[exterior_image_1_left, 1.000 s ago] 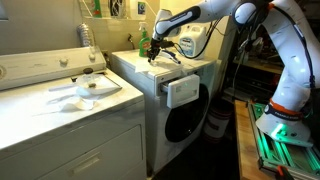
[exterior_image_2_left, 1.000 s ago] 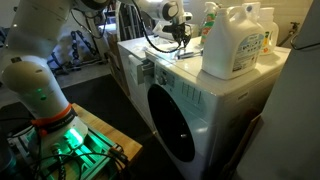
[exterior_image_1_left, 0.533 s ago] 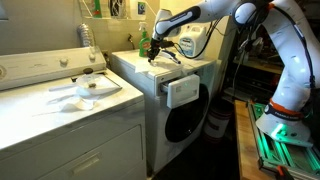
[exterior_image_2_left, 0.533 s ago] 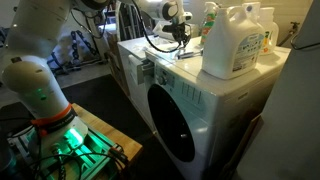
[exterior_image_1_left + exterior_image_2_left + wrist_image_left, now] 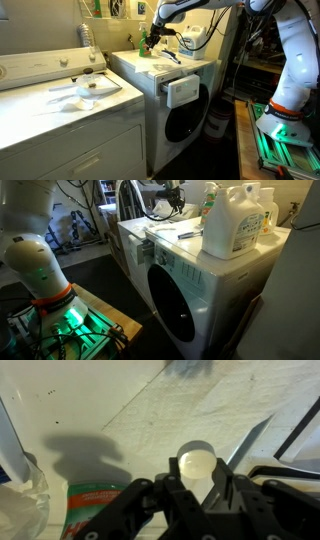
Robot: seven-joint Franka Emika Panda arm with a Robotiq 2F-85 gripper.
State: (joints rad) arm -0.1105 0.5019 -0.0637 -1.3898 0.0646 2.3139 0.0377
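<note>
- As the wrist view shows it, the tool [image 5: 197, 480] is clamped on a round pale thing [image 5: 196, 458], which sits between the two fingers [image 5: 168, 492] and, as far as I can judge, touches both.
- The round pale thing looks like a cap or disc seen from its face, so I cannot name a long axis. It lies right at the tip of the tool, not to one side.
- Under the tool is the desk [image 5: 120, 420], here the white top of a washing machine. The tool hangs above it without touching, and its shadow [image 5: 85, 455] falls on a bare part.
- Near the lower edge of the wrist view a green bottle with a red label stands on the desk. Just beside it, at the left edge, is something of clear plastic [image 5: 18, 490]. Both are apart from the held thing.
- In an exterior view flat papers [image 5: 165, 230] lie on the desk below the tool, and a big white detergent jug [image 5: 236, 220] stands well apart from it.
- Farther off, the soap drawer [image 5: 183, 92] stands open above the round door [image 5: 180, 122], and a second white machine [image 5: 60, 110] stands beside. The base of the robot [image 5: 285, 125] glows green.
</note>
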